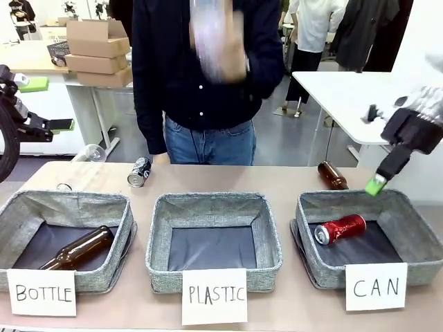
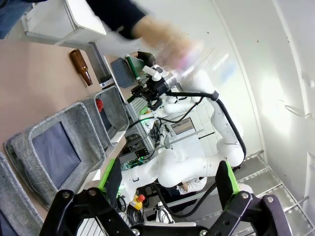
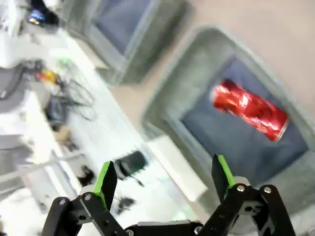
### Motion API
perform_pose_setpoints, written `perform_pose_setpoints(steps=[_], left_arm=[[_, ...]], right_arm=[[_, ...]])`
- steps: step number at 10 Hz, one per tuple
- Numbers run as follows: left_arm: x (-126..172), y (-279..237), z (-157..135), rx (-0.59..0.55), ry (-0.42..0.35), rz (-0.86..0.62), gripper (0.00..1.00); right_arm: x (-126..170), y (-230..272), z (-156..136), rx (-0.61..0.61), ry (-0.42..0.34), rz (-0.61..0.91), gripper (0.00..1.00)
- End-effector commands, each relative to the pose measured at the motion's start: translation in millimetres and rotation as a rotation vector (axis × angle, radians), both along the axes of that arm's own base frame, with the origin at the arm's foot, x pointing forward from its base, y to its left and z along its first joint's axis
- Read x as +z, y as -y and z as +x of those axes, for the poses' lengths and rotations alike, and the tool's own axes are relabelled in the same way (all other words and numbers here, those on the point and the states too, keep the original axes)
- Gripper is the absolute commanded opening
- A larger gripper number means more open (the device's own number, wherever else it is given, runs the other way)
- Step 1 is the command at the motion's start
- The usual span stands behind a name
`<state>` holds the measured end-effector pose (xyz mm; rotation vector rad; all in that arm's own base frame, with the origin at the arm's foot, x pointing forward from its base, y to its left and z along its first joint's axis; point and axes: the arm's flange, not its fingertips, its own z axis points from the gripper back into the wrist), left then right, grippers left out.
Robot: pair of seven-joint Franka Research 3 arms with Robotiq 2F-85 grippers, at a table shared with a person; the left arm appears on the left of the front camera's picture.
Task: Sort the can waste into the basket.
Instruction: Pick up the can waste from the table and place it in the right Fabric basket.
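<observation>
Grey CAN-signed basket (image 1: 325,271) holds shiny red can (image 1: 339,229), lying sideways.

Left gripper (image 2: 167,183): raised beyond the table's left edge; fingers spread wide, empty.
Right arm (image 1: 417,123): above the table's right edge.
Right gripper (image 3: 165,178): angled downward; fingers spread wide, empty.

Front camera is facing the person (image 1: 208,76) at 12 o'clock across the table (image 1: 277,181). Left wrist camera, rolled, is viewing the baskets (image 2: 93,135) from afar. Right wrist camera is looking closely into the CAN basket (image 3: 167,93), front view's 4 o'clock.
</observation>
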<state>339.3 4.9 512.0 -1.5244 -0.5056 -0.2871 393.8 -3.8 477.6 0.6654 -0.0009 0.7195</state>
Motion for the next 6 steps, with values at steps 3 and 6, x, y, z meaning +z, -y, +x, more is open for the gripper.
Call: perform_pose_setpoints(steps=[3, 6], left_arm=[[1.1, 1.8, -0.2, -0.002, 0.026, -0.02, 1.0], [1.1, 1.8, -0.2, -0.002, 0.026, -0.02, 1.0]], right_arm=[[34.6, 26.0, -15.8, -0.394, -0.03, 1.135, 1.0], [43.8, 25.7, -15.7, -0.116, -0.074, 0.478, 1.0]])
